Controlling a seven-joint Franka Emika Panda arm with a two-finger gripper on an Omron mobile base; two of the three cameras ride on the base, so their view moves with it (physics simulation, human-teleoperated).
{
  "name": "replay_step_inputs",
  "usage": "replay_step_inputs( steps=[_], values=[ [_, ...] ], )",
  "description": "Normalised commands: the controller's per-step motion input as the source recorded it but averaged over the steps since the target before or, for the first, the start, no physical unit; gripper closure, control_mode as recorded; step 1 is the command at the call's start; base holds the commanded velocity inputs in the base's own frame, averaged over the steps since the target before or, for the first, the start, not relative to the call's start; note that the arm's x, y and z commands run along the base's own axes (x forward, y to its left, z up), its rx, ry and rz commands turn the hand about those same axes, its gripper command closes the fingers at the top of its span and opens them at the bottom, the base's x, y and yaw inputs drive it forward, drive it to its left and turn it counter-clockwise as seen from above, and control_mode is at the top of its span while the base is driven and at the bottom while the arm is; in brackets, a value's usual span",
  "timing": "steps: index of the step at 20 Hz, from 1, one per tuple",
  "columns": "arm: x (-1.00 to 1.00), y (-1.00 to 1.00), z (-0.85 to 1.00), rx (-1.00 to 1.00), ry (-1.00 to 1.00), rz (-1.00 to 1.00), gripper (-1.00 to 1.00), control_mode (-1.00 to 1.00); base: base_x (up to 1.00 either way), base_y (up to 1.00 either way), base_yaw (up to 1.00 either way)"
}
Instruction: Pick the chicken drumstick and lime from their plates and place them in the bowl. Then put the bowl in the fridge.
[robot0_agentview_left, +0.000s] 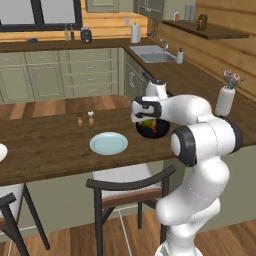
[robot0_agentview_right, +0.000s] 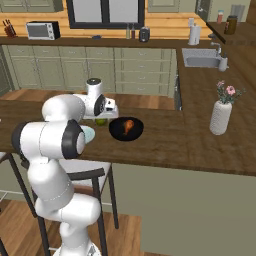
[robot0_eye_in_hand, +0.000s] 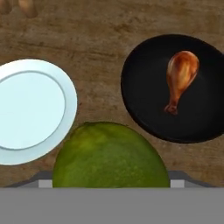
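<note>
The end effector gripped the lime across its width, above the counter between the pale plate and the bowl. Round and probably slick, it suited a grip at the equator. The chicken drumstick lay in the bowl, its bone end toward the lime.

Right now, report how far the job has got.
Done: the drumstick lies in the bowl. In hand: the lime sits between the gripper's fingers, above the counter between the pale blue plate and the bowl. Left: drop the lime into the bowl, then carry the bowl to the fridge.
</note>
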Motion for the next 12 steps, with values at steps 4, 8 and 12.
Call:
replay_step_inputs(
  steps=[4, 8, 12],
  values=[
    [0.47, -0.58, 0.0, 0.11, 0.18, -0.04, 1.0, -1.0, 0.0, 0.0, 0.0],
    [0.75, -0.26, -0.1, -0.01, 0.1, -0.08, 1.0, -1.0, 0.0, 0.0, 0.0],
    [0.56, 0.0, -0.45, -0.13, 0.0, -0.11, 1.0, -1.0, 0.0, 0.0, 0.0]
  ],
)
